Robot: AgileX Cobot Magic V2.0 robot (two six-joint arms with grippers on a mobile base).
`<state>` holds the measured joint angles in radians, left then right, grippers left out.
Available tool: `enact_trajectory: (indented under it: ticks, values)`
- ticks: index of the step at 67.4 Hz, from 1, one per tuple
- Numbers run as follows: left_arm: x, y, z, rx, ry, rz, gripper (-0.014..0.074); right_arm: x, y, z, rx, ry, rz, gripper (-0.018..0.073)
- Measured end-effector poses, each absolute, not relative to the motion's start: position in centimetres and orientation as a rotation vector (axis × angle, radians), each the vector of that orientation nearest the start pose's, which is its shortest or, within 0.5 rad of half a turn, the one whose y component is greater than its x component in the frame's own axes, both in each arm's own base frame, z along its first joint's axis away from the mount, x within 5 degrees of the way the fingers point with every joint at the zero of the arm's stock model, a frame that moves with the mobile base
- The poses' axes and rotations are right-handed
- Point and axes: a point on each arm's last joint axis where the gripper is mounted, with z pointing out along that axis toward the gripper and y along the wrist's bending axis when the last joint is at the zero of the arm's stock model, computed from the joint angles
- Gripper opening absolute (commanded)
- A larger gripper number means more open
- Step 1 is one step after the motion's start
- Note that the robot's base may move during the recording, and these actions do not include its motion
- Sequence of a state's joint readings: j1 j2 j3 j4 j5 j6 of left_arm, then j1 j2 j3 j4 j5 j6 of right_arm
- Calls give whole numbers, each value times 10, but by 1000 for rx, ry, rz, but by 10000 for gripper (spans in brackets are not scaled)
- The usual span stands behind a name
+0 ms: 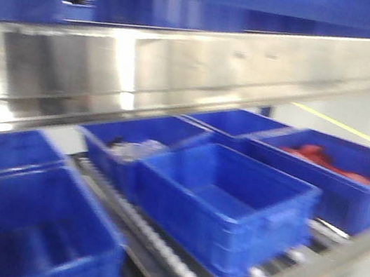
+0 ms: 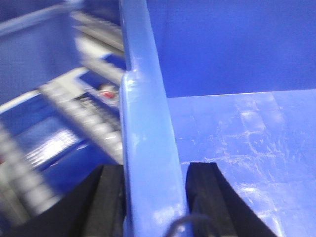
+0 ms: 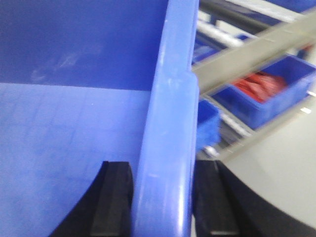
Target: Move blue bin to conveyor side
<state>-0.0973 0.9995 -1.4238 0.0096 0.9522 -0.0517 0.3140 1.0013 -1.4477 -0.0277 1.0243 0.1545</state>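
The blue bin [image 2: 237,128] fills both wrist views, and its glossy floor and far wall show. My left gripper [image 2: 155,167] is shut on the bin's thick left rim [image 2: 148,123], one black finger inside the wall and one outside. My right gripper [image 3: 163,165] is shut in the same way on the opposite rim [image 3: 170,98]. The bin [image 3: 74,123] looks empty inside. Neither gripper shows in the front view. The conveyor is out of view.
A roller rack [image 1: 172,257] carries several other blue bins. One is empty [image 1: 231,203], one holds red items [image 1: 323,160], and one holds clear plastic [image 1: 137,150]. A shiny steel beam [image 1: 183,67] crosses above them. Grey floor with a yellow line [image 1: 337,123] lies to the right.
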Motion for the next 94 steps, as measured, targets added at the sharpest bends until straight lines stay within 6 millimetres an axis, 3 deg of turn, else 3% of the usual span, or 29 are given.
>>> enact_trajectory:
  ticks: [94]
  values:
    - [169,-17,484,46,2012,-95,-20,158,49,485,-165,2064,256,-78]
